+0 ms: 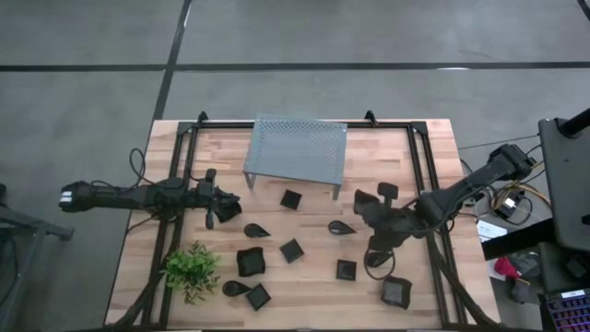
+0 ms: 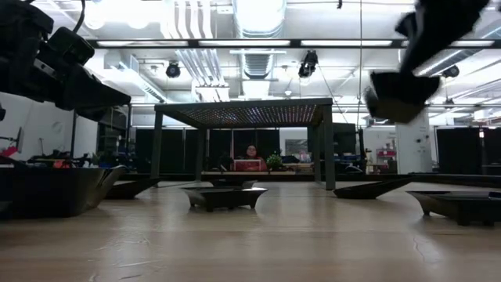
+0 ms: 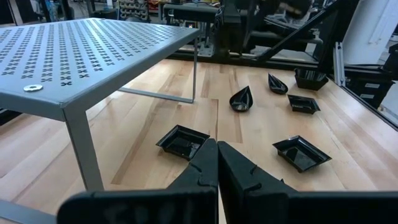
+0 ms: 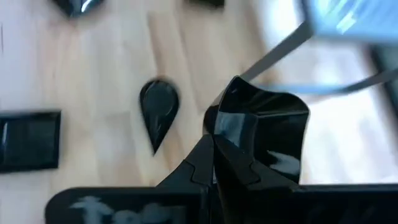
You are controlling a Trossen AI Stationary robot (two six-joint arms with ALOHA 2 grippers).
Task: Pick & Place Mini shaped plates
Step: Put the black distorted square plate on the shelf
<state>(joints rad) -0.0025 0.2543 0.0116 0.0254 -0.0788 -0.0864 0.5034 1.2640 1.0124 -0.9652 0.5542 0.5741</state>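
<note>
Several small black plates lie flat on the wooden table, among them a square one [image 1: 291, 198], a teardrop one [image 1: 340, 227] and a larger one [image 1: 250, 262]. My right gripper [image 1: 371, 208] [image 4: 214, 163] hangs above the table's right half, shut on a square black dish [image 4: 264, 134] [image 2: 395, 94]. A teardrop plate [image 4: 158, 109] lies on the table below it. My left gripper [image 1: 224, 210] [image 3: 217, 163] hovers over the left half, shut and holding nothing, with a square plate [image 3: 182, 141] on the table just beyond its tips. My right gripper pinches the square dish between its two fingers at the rim nearest them [image 4: 219, 134]. The dish is lifted clear of the table and tilted, reaching forward past the fingertips.
The grey perforated rack [image 1: 297, 148] [image 3: 81, 56] stands on thin legs at the far middle of the table; one leg [image 4: 273, 53] is close beyond the held dish. A small green plant [image 1: 192, 269] sits near the left near corner. Black frame rails [image 1: 433, 184] run along the table's sides.
</note>
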